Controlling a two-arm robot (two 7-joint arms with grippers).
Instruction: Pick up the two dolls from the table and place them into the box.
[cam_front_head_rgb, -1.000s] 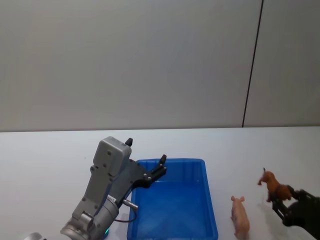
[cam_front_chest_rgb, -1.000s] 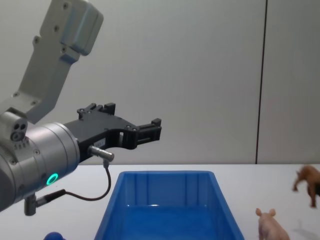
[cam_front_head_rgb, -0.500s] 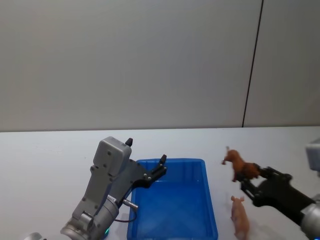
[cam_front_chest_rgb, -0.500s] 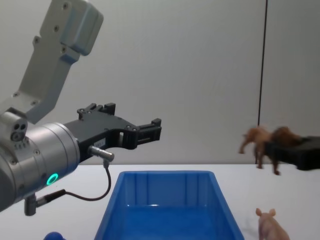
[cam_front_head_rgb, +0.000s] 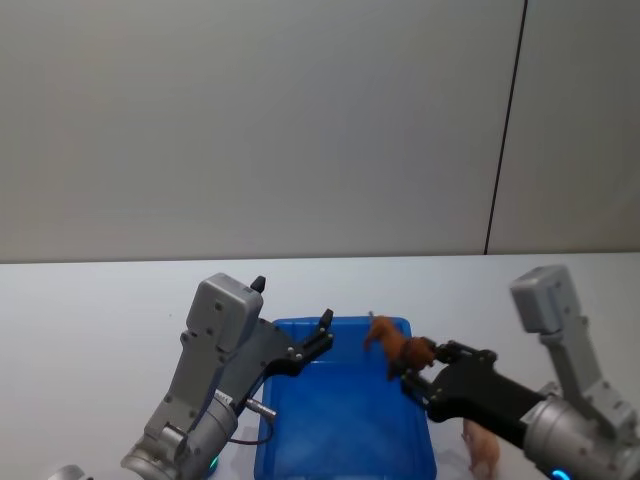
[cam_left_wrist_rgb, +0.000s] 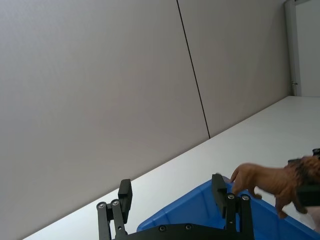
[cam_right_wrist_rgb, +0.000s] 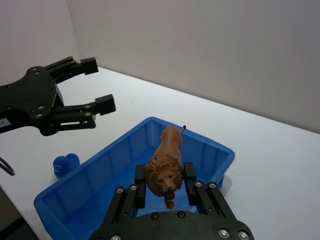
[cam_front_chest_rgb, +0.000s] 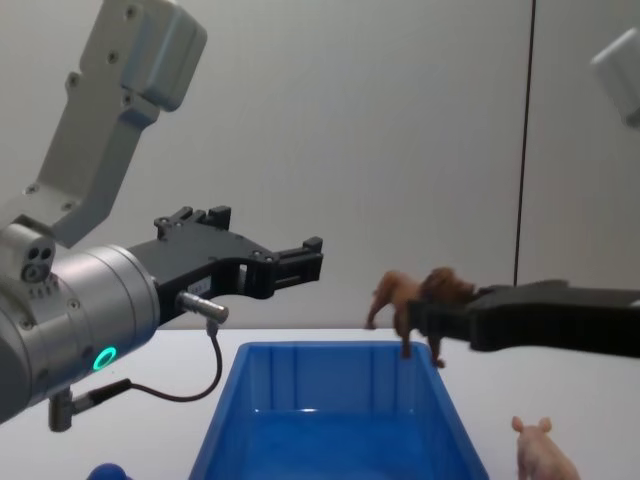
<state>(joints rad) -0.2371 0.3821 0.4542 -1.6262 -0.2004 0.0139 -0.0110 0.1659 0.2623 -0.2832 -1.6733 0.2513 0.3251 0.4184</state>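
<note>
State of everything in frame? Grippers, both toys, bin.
right gripper: shut on the brown lion, raised over the bin's right side.
left gripper: open, holding nothing, raised by the bin's left rim.
brown lion: clamped, in the air above the bin.
pink pig: standing on the table, right of the bin, not picked up yet.
blue bin: upright, open top, no toy seen inside.

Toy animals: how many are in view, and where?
2. The lion is held by the right gripper over the bin; the pig is on the table right of the bin.
</note>
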